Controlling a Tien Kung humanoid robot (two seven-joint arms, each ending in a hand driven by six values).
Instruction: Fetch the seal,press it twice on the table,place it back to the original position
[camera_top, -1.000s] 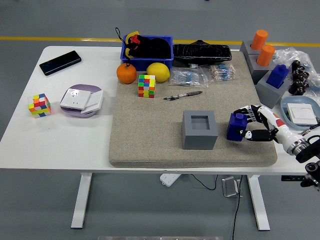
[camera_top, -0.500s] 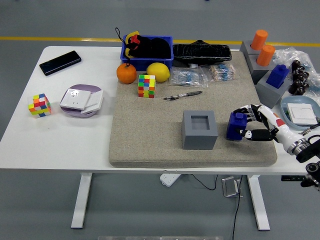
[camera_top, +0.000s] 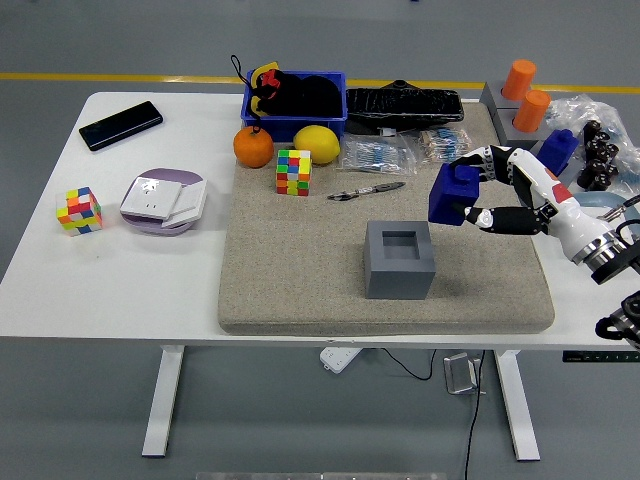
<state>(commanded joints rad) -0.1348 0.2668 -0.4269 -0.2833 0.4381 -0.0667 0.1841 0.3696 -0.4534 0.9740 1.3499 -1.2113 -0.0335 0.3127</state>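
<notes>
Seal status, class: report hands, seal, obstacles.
Right hand shut on blue seal, held above the mat. Left hand not in view. Grey holder empty, path unobstructed.

No readable text, labels, brands or numbers anywhere. Clear plastic packets (camera_top: 383, 153) at the grey felt mat's (camera_top: 300, 270) far edge show print too small to read. Black smartphone (camera_top: 120, 125) screen dark.
</notes>
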